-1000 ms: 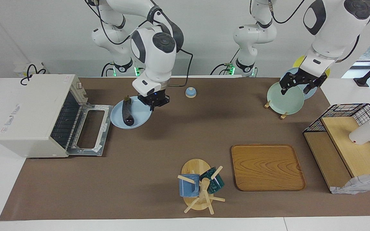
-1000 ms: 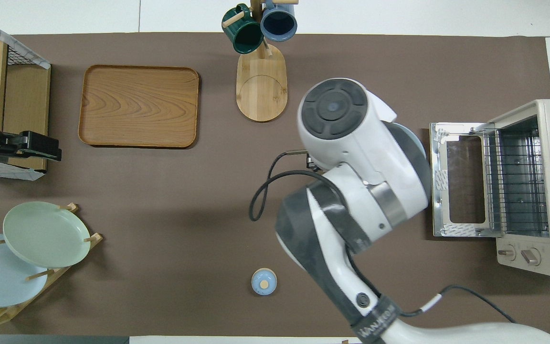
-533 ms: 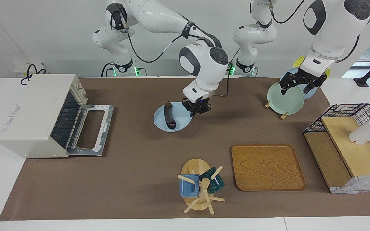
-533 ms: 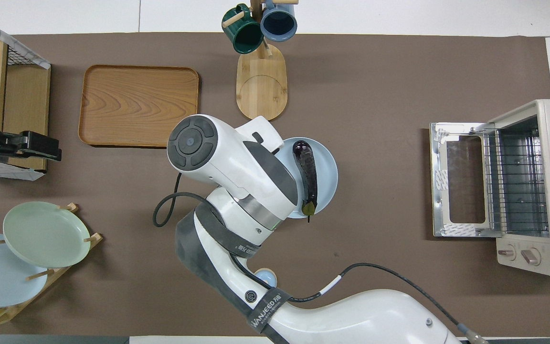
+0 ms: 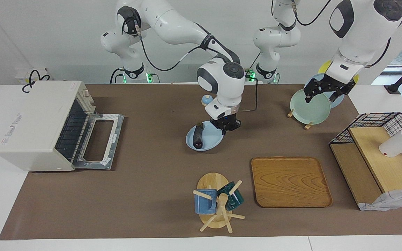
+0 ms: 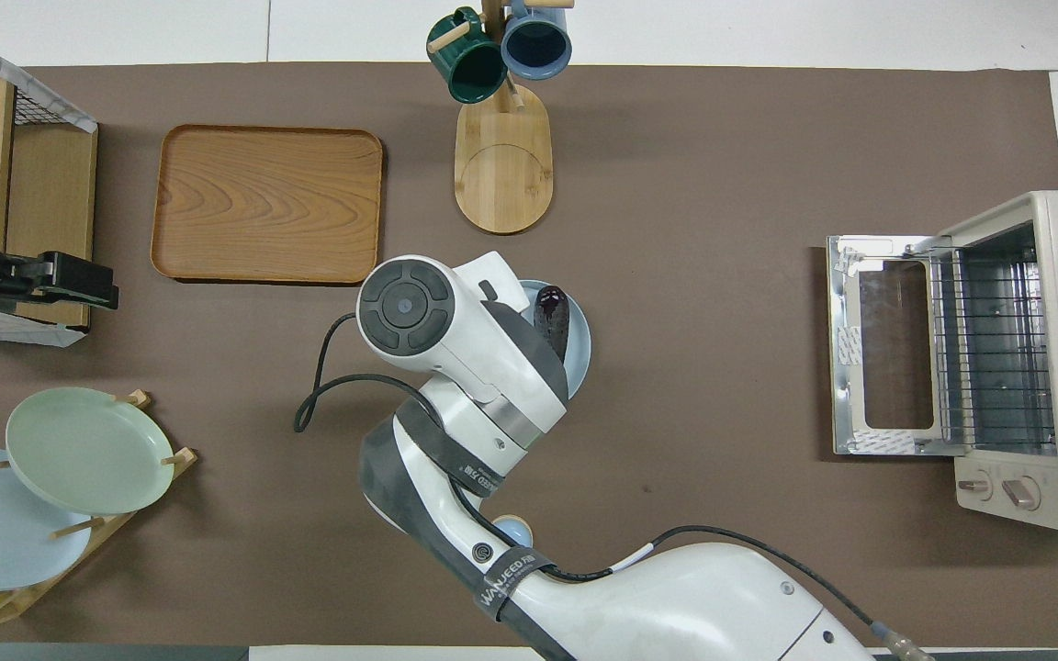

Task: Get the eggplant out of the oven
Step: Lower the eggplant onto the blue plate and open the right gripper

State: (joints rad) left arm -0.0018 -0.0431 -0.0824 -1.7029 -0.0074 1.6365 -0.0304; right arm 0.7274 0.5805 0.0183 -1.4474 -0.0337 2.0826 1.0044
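Note:
The dark purple eggplant (image 5: 198, 136) lies on a light blue plate (image 5: 210, 141) over the middle of the brown mat, outside the oven. It also shows in the overhead view (image 6: 552, 317), on the plate (image 6: 578, 344). My right gripper (image 5: 226, 126) is shut on the plate's rim; I cannot tell whether the plate rests on the mat. The cream oven (image 5: 40, 125) stands at the right arm's end, its door (image 5: 98, 141) dropped open and its wire rack (image 6: 997, 353) empty. My left gripper (image 5: 323, 91) waits near the plate rack.
A wooden tray (image 5: 290, 181) and a mug tree (image 5: 216, 204) with two mugs lie farther from the robots than the plate. A rack with a green plate (image 5: 309, 106) and a wire-mesh shelf (image 5: 379, 157) stand at the left arm's end. A small blue lid (image 5: 206, 100) sits near the robots.
My right gripper has carried the plate with the eggplant away from the oven's front to the middle of the mat. The left arm has not moved.

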